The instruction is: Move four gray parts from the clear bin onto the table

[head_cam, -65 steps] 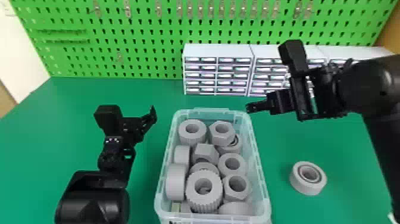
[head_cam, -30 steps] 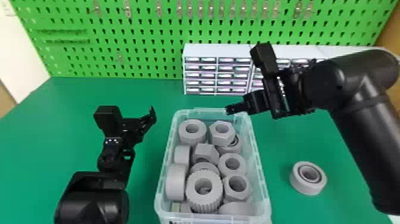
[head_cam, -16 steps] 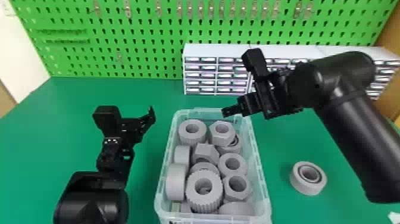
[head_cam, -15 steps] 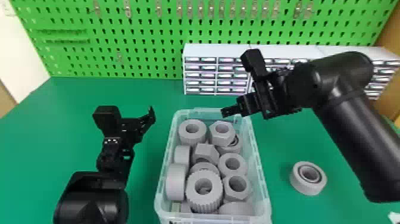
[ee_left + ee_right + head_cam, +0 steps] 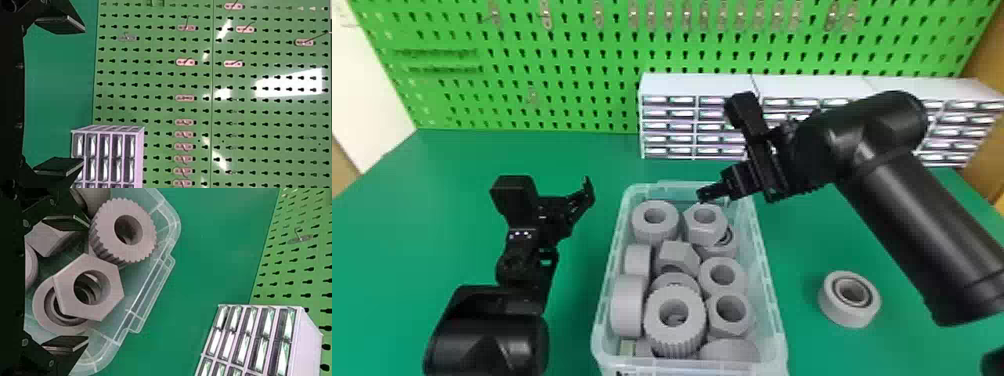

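right gripper (image 5: 88, 282) has swung in over the bin (image 5: 774, 300), wide and empty, above the nut (image 5: 704, 234); left gripper (image 5: 83, 96) parked, wide; one ring (image 5: 847, 317) on the bench (image 5: 807, 240); another pick from the bin appears due.

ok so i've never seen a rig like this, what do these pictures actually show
This is a robot with two black arms, each ending in a gripper with two flat fingers. The head view looks forward and down from its head; each wrist view comes from a camera on one arm, shown sideways.

On the green table stands a clear bin of gray parts, including a hex nut and a ridged ring. One gray ring lies outside, right of the bin. Behind are small drawer cabinets and a green pegboard.

The left gripper is beside the bin, the right gripper above its far end. Both have their fingers apart and hold nothing.
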